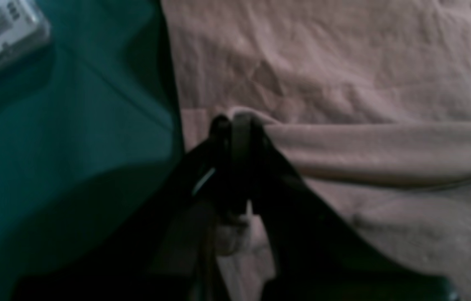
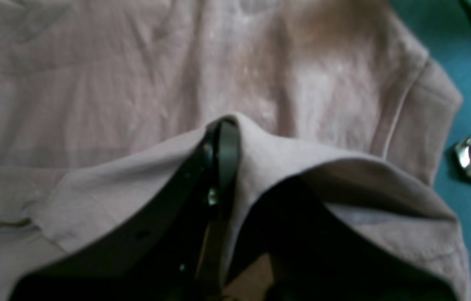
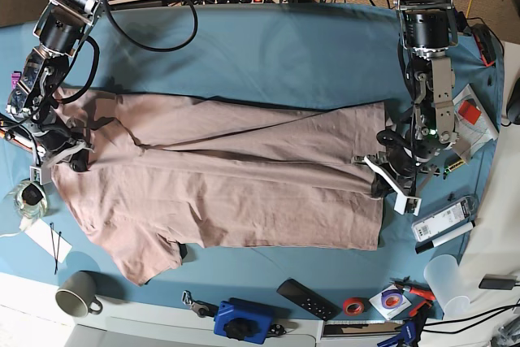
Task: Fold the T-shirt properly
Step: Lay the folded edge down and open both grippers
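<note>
The T-shirt lies spread out in the middle of the table, which has a blue cover. Its far edge is folded over toward the near side, making a long flap across the middle. One short sleeve sticks out at the near left corner.

The left hand is on the right side of the scene. Its fingers are pressed together on the folded edge of the T-shirt there. The right hand is on the left side. Its fingers are pinched tight on a raised fold of the T-shirt near the sleeve.

A grey mug stands near the near left corner of the table.
</note>
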Motion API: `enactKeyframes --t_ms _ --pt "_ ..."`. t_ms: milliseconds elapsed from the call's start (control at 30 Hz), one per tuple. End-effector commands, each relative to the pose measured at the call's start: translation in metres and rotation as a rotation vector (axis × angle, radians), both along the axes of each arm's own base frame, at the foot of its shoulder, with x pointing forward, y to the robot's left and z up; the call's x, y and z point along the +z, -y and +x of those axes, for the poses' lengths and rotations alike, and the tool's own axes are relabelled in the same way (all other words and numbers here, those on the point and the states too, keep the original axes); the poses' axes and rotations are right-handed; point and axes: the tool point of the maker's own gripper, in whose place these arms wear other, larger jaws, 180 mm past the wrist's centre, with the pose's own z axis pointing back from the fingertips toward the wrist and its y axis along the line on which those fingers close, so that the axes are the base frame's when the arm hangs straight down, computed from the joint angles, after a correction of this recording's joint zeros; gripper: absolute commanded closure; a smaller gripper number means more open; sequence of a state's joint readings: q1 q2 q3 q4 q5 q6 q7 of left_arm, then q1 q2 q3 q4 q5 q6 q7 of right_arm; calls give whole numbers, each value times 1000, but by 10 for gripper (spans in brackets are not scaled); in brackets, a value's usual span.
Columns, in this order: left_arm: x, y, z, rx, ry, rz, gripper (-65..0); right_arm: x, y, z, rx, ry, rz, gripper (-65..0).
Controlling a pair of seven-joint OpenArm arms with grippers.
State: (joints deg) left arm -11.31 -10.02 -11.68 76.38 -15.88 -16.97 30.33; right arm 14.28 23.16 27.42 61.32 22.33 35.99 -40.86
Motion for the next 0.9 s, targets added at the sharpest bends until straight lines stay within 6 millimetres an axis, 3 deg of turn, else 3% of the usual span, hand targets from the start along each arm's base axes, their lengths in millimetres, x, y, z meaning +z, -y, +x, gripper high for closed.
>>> enactKeyframes --t_ms 0,233,367,433,500,700,867 --pt "19 -3 11 4 59 1 0 26 12 12 -11 77 -25 0" --pt "12 -3 7 -4 14 9 0 23 2 9 60 55 -28 0" --pt "13 -3 8 -4 17 10 -218 25 1 10 60 67 -16 -143" --pt "15 -3 10 -4 20 10 -308 34 0 13 54 108 22 -158" --pt "20 -3 13 -3 31 11 -348 45 1 17 50 150 57 -158" --pt "38 0 16 -44 -55 48 -350 72 9 21 49 165 135 -158" --pt "81 12 18 -70 -58 2 -317 101 17 14 38 217 191 -157"
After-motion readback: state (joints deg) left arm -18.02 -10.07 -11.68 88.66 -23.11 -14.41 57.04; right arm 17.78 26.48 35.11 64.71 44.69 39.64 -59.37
